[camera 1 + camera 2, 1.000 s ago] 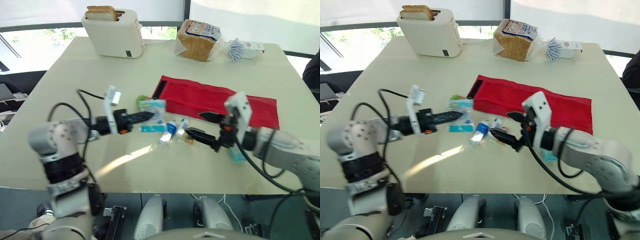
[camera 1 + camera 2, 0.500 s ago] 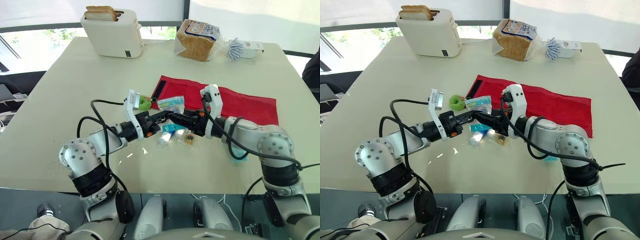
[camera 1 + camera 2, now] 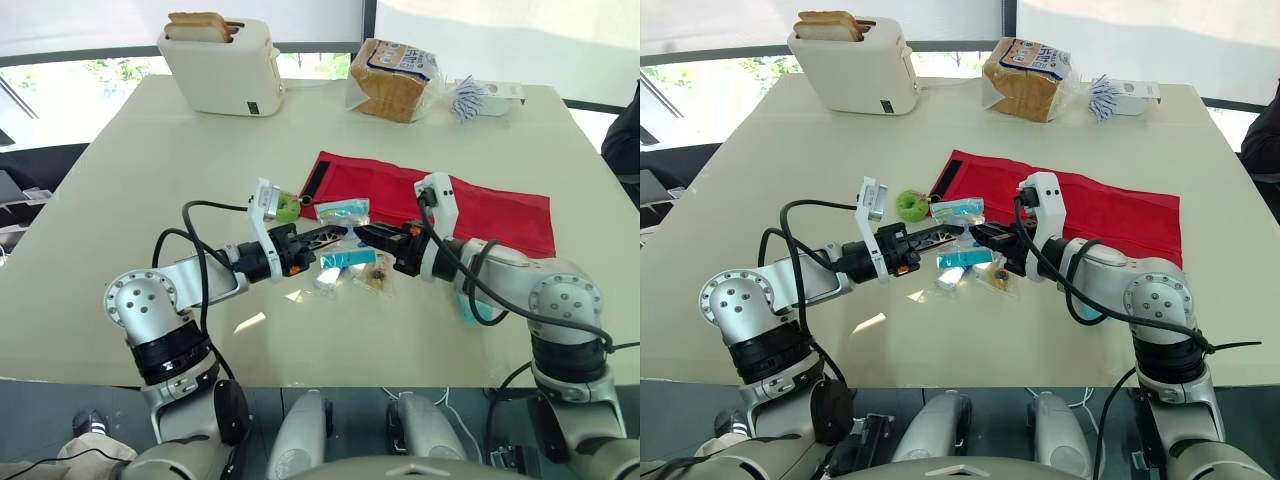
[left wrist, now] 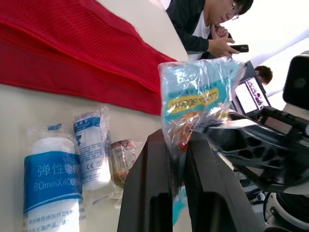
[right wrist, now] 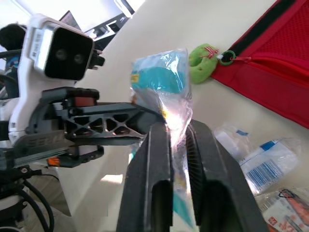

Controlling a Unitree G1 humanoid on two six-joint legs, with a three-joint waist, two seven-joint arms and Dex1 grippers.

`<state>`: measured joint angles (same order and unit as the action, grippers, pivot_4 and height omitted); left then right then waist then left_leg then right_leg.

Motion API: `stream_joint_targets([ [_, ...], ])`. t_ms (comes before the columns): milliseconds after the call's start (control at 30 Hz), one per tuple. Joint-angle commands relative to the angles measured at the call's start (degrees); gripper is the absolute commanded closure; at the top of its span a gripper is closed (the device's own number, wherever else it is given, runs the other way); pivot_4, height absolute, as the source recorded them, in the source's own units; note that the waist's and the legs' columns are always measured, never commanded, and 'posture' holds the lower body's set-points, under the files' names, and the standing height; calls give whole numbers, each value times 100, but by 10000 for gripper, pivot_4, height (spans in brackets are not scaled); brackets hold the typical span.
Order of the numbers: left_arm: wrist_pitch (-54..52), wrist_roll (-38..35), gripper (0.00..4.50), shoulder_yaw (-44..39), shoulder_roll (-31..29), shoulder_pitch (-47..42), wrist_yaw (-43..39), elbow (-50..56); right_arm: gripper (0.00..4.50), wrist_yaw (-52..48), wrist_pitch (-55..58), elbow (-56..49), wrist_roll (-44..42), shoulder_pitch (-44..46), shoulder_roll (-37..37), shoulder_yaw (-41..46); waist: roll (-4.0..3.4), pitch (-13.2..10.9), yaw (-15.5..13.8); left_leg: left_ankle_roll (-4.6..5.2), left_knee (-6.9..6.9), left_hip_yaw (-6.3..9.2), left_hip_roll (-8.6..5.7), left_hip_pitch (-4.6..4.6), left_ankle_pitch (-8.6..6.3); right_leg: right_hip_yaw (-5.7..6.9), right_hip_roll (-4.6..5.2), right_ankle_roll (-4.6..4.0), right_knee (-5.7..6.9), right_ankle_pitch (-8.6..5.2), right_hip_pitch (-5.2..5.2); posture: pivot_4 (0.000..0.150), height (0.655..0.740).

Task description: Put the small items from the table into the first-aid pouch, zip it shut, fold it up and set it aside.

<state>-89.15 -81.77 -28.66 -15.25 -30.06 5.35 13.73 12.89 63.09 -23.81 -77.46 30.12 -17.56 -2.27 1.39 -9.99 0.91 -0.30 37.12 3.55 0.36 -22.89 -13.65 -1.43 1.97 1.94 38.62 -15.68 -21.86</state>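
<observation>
A clear plastic packet with a teal label [image 3: 343,210] hangs just above the table, in front of the red first-aid pouch [image 3: 450,205]. My left gripper [image 4: 176,141] is shut on the packet's middle. From the other side my right gripper [image 5: 177,131] is shut on the same packet. The two sets of fingertips nearly meet. The pouch lies flat and unfolded, with a green charm [image 3: 288,207] on its zip pull. A white bandage roll [image 3: 328,277] and a small wrapped item [image 3: 379,274] lie under the grippers.
A white toaster [image 3: 222,65] holding bread stands at the far left. A bagged loaf [image 3: 398,78] and a white box with blue packets [image 3: 487,95] stand at the far right. A teal item [image 3: 470,305] lies by my right forearm. A person [image 4: 207,24] sits beyond the table.
My right gripper has swung in from the right and shut on the packet held in my left gripper. The left gripper has carried the packet toward the right gripper.
</observation>
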Motion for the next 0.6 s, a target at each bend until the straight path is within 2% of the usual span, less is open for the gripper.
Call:
stream_joint_targets([
  [33, 293, -545, 45000, 236, -159, 98, 23, 97, 44341, 28, -54, -143, -94, 7, 39, 45, -1, 0, -1, 0, 0, 0, 0, 0, 0, 0, 1, 0, 0, 0, 0, 1500, 7400],
  [100, 490, -660, 45000, 377, -319, 163, -25, 155, 44341, 55, -57, -140, -170, 11, 28, 97, -1, -1, -3, 0, -2, 1, 0, 0, 0, 0, 1, 0, -1, 0, -1, 1500, 7400],
  [167, 752, -317, 35568, 460, -627, 174, -299, 249, 45000, 81, -28, -169, -303, -12, -112, 215, -2, -1, -4, 0, -2, 1, -1, 0, 0, 0, 1, -1, -2, 0, -1, 1500, 7400],
  [200, 879, -136, 33554, 503, -828, 162, -553, 306, 45000, 92, -9, -194, -363, -40, -208, 278, -1, -1, -4, 0, -3, 0, -1, 0, 0, 0, 1, -1, -3, 0, -1, 1500, 7400],
  [267, 1107, 260, 23986, 684, -1259, 143, -1055, 342, 45000, 109, 13, -248, -472, -108, -395, 376, -2, -2, -2, 0, -6, -2, -4, -2, 0, 1, -1, -1, -8, 0, -2, 1500, 7400],
  [367, 1827, 1466, 12160, 1426, -2316, 130, -2475, 166, 45000, 64, 64, -412, -715, -336, -860, 573, -3, -3, -3, 0, -20, -13, -7, 2, 0, -1, 0, -2, -12, -1, -3, 1500, 7400],
  [467, 2996, 2847, 12160, 2447, -3122, -169, -3977, -591, 45000, -34, 79, -680, -1012, -744, -1489, 849, -10, -4, -17, 0, -43, -32, -11, 0, 0, 1, 1, -4, -23, -2, -12, 1500, 7400],
  [533, 3820, 3820, 12160, 3141, -3291, -542, -4617, -1312, 45000, -54, 41, -817, -1174, -982, -1801, 1021, -12, -6, -34, 1, -51, -31, -10, -7, 1, 5, -1, -4, -41, -3, -15, 1500, 7400],
  [600, 4691, 4782, 12160, 3804, -3220, -1036, -5056, -2184, 45000, -72, -12, -947, -1287, -1249, -2108, 1195, -14, -7, -50, 1, -60, -40, -2, -7, 1, -4, -6, -3, -58, -2, -13, 1500, 7400],
])
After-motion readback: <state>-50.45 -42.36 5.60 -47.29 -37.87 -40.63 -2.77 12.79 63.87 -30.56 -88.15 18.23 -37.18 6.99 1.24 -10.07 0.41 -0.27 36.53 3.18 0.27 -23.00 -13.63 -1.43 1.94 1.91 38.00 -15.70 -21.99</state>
